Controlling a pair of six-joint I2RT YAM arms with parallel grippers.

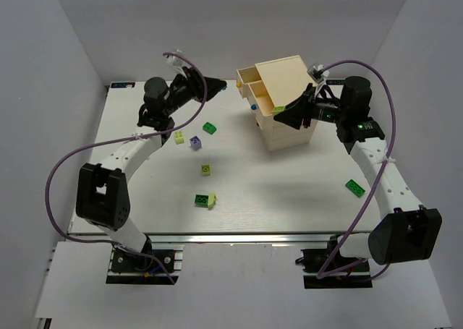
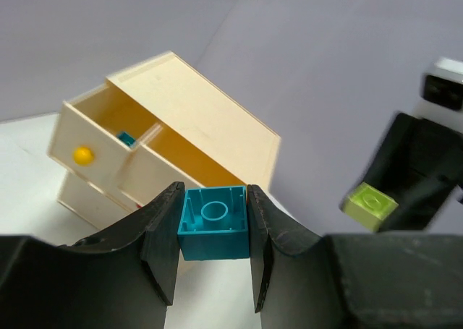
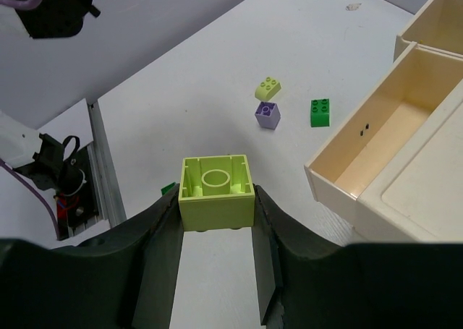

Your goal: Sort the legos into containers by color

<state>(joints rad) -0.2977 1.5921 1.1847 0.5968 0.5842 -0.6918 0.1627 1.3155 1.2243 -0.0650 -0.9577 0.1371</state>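
My left gripper (image 2: 214,193) is shut on a teal-blue lego (image 2: 213,233), held in the air to the left of the cream chest (image 2: 195,119). The chest's upper drawers (image 2: 108,116) stand pulled out, and a blue lego (image 2: 127,137) lies in the left one. My right gripper (image 3: 217,199) is shut on a yellow-green lego (image 3: 217,188) beside an open, bare drawer (image 3: 376,126). In the top view the left gripper (image 1: 221,85) is left of the chest (image 1: 289,76) and the right gripper (image 1: 280,113) is at its near side.
Loose legos lie on the table (image 1: 289,191): a green one (image 1: 210,128), a pale yellow one (image 1: 179,137), a purple one (image 1: 194,142), a yellow-green one (image 1: 206,170), a green and pale pair (image 1: 205,199), and a green one (image 1: 354,187) near the right arm.
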